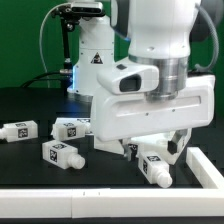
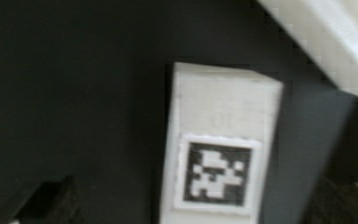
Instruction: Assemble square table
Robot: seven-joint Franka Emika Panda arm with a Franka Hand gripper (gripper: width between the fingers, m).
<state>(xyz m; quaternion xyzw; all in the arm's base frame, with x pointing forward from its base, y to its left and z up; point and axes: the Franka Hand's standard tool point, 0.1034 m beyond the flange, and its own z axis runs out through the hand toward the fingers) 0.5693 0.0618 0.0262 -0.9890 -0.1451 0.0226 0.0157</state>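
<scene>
At the exterior view's left, three of the square table's short white legs lie on the black counter (image 1: 25, 165), each with a black-and-white tag. The first leg (image 1: 18, 130) is nearest that edge. The second leg (image 1: 60, 153) lies nearer the camera, and the third leg (image 1: 70, 127) lies just behind it. All three are apart from one another.

Behind them stands the white robot base (image 1: 95, 62) with its triangle sticker.

Further right, the arm reaches down, and its broad white hand fills the middle of the view. The gripper (image 1: 155, 147) points at the counter with its jaws spread wide, and it holds nothing. Directly under it lies the fourth leg (image 1: 155, 166), on its side.

The wrist view shows this leg between the dark fingertips (image 2: 48, 200), which stand clear of it on both sides. Its tag faces the camera near one end. Whether the fingertips reach down to the leg's level I cannot tell.

At the wrist view's right edge, just beside the fourth leg, part of a white slab with a raised rim shows. It looks like the square top (image 1: 207, 168), and it is cut off by the frame.
</scene>
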